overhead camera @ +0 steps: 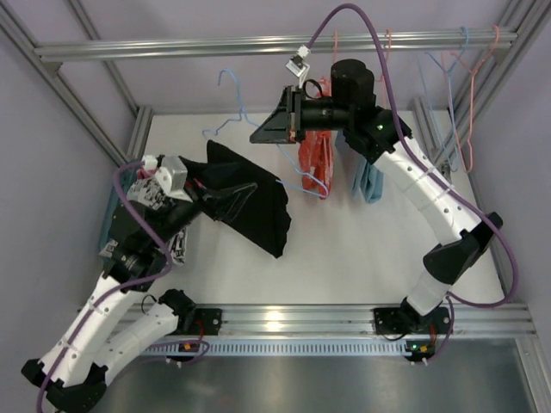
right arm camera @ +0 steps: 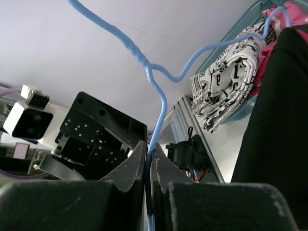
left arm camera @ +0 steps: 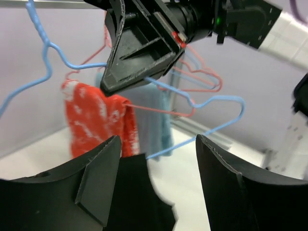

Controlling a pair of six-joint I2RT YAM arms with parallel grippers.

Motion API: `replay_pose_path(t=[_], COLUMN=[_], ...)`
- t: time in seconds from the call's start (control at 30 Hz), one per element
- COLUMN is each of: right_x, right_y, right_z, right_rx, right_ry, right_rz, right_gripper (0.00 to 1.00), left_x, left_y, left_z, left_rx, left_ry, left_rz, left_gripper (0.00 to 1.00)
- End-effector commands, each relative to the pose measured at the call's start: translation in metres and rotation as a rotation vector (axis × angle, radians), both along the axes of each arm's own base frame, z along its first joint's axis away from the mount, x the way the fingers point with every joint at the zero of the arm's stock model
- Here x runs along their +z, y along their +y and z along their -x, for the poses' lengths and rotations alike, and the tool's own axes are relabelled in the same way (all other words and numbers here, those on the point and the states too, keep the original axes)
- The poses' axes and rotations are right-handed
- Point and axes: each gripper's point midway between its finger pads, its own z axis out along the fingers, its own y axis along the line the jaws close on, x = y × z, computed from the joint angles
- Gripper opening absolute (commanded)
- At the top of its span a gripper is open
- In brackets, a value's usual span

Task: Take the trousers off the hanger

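The black trousers spread over the table's left middle; they also show in the left wrist view and at the right of the right wrist view. My left gripper is at their upper edge. It stands open, with black cloth low between the fingers. A blue wire hanger runs from its hook down behind the cloth. My right gripper is shut on that hanger's wire below the neck. The orange-red trousers with white blotches hang on a red hanger behind.
A light blue cloth hangs beside the orange-red trousers. Several empty blue and red hangers hang from the rail at the back right. A teal bin at the table's left edge holds a black-and-white patterned cloth and pink cloth.
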Motion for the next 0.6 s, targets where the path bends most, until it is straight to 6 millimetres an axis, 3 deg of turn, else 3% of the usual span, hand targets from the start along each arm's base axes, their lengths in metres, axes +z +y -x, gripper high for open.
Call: replay_pose_path(t=[0.0, 0.13, 0.27, 0.33, 0.4, 0.57], right_x=[0.076, 0.088, 0.099, 0.096, 0.1, 0.112], right_y=[-0.016, -0.023, -0.027, -0.026, -0.027, -0.03], right_z=[0.011, 0.006, 0.0, -0.007, -0.009, -0.03], right_rx=[-0.031, -0.116, -0.166, -0.189, -0.199, -0.296], right_ry=[-0.185, -0.184, -0.204, -0.194, -0.2, -0.202], right_rz=[-0.176, -0.174, -0.177, -0.164, -0.171, -0.219], right_gripper=[0.0, 0.0, 0.0, 0.0, 0.0, 0.0], left_x=[-0.041, -0.084, -0.1, -0.101, -0.104, -0.107], left_y=[0.02, 0.024, 0.02, 0.018, 0.016, 0.014], left_z=[-0.004, 0.0, -0.003, -0.006, -0.009, -0.015], left_rx=[0.113, 0.099, 0.075, 0.076, 0.07, 0.092], left_ry=[-0.113, -0.123, -0.118, -0.11, -0.108, -0.139], left_rz=[-0.258, -0.42, -0.463, -0.466, -0.479, -0.462], left_gripper=[0.7, 0.71, 0.74, 0.85, 0.9, 0.94])
